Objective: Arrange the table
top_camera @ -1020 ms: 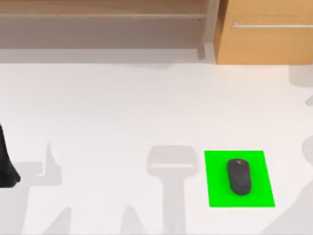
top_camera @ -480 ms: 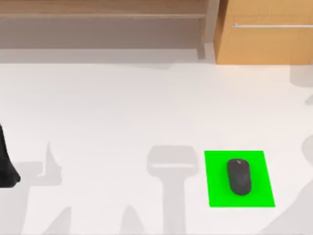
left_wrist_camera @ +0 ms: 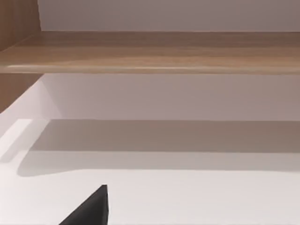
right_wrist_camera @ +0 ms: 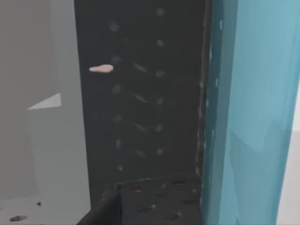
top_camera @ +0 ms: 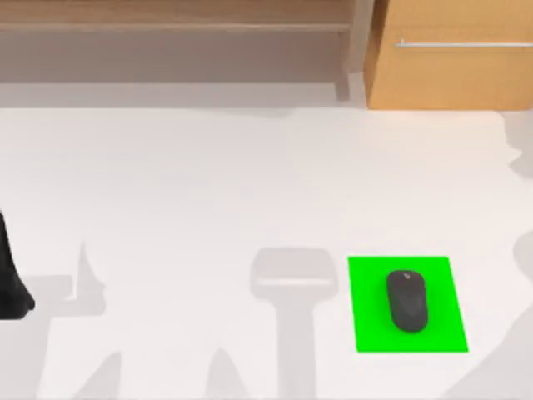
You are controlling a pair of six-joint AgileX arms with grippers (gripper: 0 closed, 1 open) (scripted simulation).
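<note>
Tabletop spans your top view, white, below the wooden shelf and drawer cabinet. A black mouse sits on the green pad, front right. Your left arm is at the left edge; finger state of either gripper cannot be told.

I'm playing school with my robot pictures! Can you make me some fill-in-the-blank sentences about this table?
1. The dark mouse lies on a pad coloured ____.
2. The pad sits near the table's ____ side.
3. The cabinet has a metal ____ for pulling.
4. The brown shelf stands to the cabinet's ____.

Missing words: green; right; handle; left
</note>
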